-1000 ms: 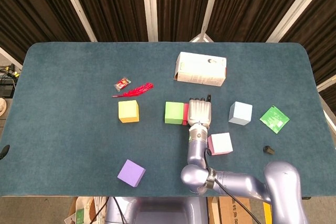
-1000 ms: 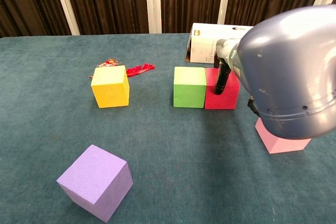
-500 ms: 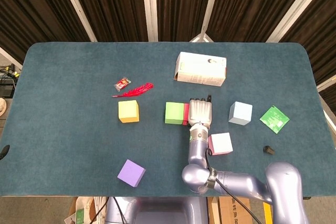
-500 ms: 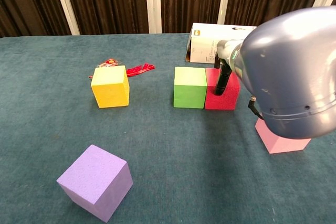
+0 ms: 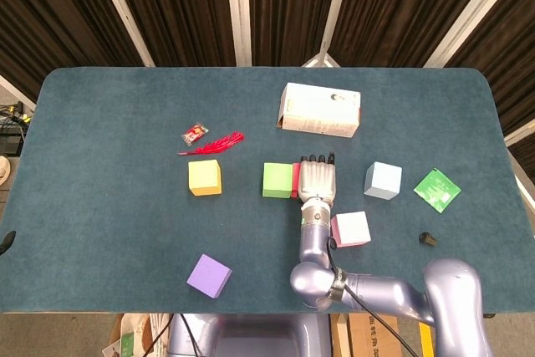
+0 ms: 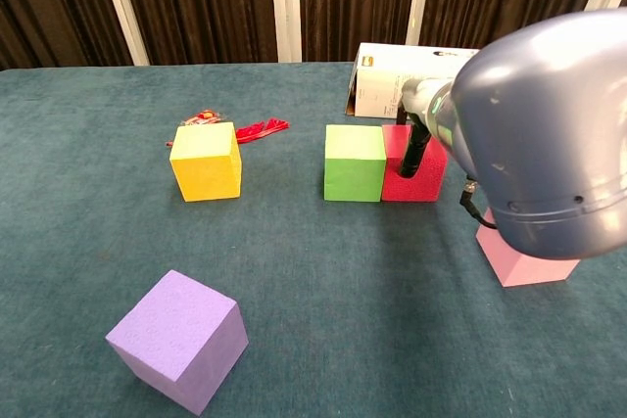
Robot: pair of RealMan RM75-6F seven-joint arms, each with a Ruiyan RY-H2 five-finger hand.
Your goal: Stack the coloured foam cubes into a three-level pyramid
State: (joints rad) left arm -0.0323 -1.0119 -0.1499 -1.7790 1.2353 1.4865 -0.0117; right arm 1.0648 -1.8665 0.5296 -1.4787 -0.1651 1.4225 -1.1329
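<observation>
The table [image 5: 109,123], a broad slab under napped teal cloth, carries six foam cubes, none yet stacked. The right hand [image 5: 317,179] lies palm down on the red cube [image 6: 427,180], which sits flush against the green cube [image 5: 276,180]. From above its fingers [image 5: 320,159] run straight and close together past the cube's far edge; whether any curl down to grip is hidden, and the chest view shows only one dark fingertip against the red face. The left hand is out of sight but for a dark fingertip at the left edge of the head view.

The step appears to be laying the bottom row. Done well, it likely means keeping the red cube square to green, faces fully touching, then lifting away straight up so the soft foam is not dragged askew. A third cube would need the same tight seating.

The white box [image 5: 321,110] is smooth printed card. The cubes are matte, faintly pebbled, with crisp edges: purple [image 5: 209,276] lies nearest and alone, yellow [image 5: 205,177] left of green, pink [image 5: 352,228] just beside the forearm, pale blue [image 5: 383,180] to the right. A glossy green packet [image 5: 437,189], a wispy red feather [image 5: 214,145], a small wrapped sweet [image 5: 195,132] and a tiny dark cap [image 5: 427,239] lie scattered.
</observation>
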